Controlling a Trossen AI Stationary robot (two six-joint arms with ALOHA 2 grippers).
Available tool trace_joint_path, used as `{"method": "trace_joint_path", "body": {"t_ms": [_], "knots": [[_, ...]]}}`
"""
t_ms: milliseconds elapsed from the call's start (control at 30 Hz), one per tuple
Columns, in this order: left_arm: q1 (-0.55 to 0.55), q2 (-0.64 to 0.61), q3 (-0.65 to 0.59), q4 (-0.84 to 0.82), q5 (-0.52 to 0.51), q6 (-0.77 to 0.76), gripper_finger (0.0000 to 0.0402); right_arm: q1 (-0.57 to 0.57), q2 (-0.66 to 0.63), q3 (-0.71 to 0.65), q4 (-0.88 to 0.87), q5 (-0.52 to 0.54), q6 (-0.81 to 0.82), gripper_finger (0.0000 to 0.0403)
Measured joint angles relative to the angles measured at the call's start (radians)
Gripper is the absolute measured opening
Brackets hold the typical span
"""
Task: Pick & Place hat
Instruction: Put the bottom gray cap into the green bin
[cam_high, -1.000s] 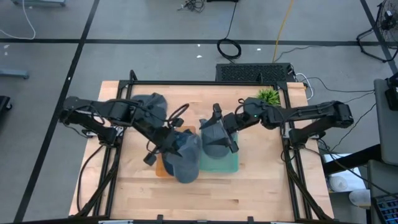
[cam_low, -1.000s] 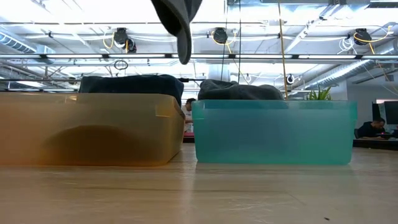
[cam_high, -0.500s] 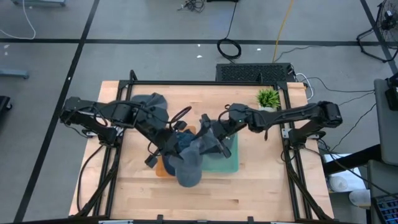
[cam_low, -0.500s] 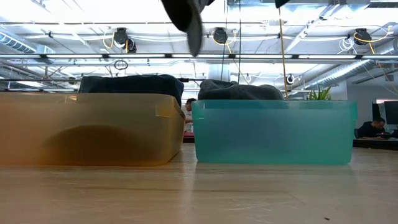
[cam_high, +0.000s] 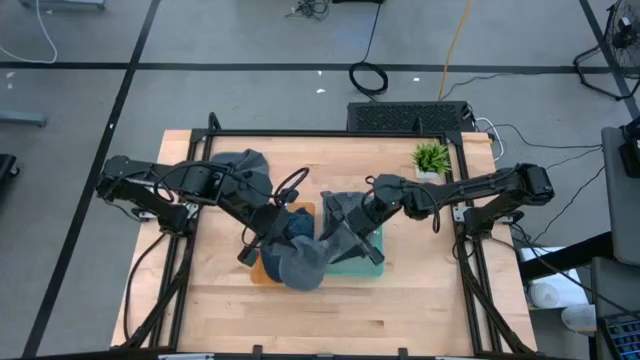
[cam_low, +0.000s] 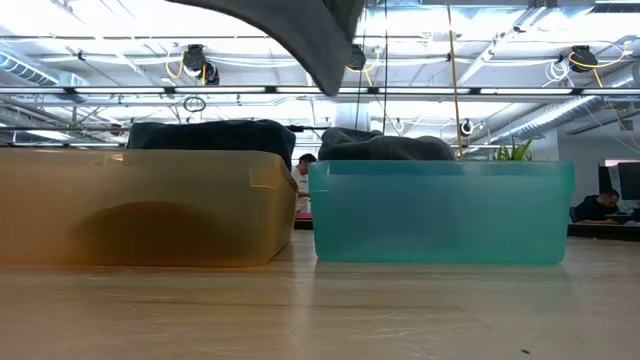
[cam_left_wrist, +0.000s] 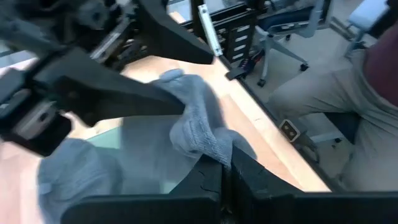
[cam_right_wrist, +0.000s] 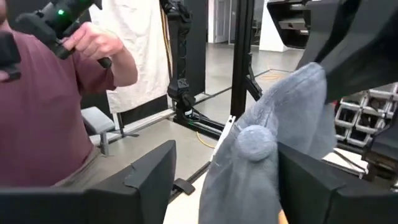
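**Hat aloft between my two grippers, drop still to come**

Hat (cam_high: 298, 262) in hand, lifted clear of the table, hanging over the near edge of the amber bin (cam_low: 140, 205) and the seam it shares with the teal bin (cam_low: 440, 210). My left gripper (cam_left_wrist: 225, 171) has its fingers pinched tight together on a fold of the cloth. My right gripper (cam_right_wrist: 239, 168) stands with its fingers spread wide, the hat's button-topped crown lying between them; I cannot tell whether they touch it. In the high view, the right gripper sits at about 2 o'clock from the hat, the left at 10 o'clock.

I judge the pick done and the placing unfinished: the hat has yet to go down. Both bins already show dark bundles above their rims, and another grey hat (cam_high: 240, 165) lies at the table's 11 o'clock.

The hat is a soft, grey cloth baseball cap, limp and drooping, with a small covered button on top. The bins are translucent, straight-walled plastic on a pale wooden table (cam_high: 400, 310).
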Motion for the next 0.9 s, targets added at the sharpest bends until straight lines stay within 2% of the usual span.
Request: {"method": "trace_joint_path", "body": {"t_ms": [233, 500, 633, 800, 900], "knots": [[0.010, 0.000, 0.000, 0.000, -0.016, -0.005, 0.0004, 0.000, 0.000, 0.000, 0.016, 0.007, 0.054, 0.0159], [0.010, 0.000, 0.000, -0.009, -0.016, -0.008, 0.0006, -0.002, 0.000, 0.000, 0.025, 0.037, 0.054, 0.0014], [0.010, 0.000, 0.000, -0.011, -0.016, -0.055, 0.0012, -0.002, 0.000, 0.000, 0.038, 0.036, 0.081, 0.0004], [0.010, -0.009, 0.000, -0.038, -0.019, -0.116, 0.0061, -0.002, -0.017, -0.001, -0.018, 0.040, 0.072, 0.0001], [0.012, -0.029, 0.000, -0.102, -0.063, -0.123, 0.0086, 0.003, -0.055, -0.001, -0.136, 0.124, 0.016, 0.0001]]}}
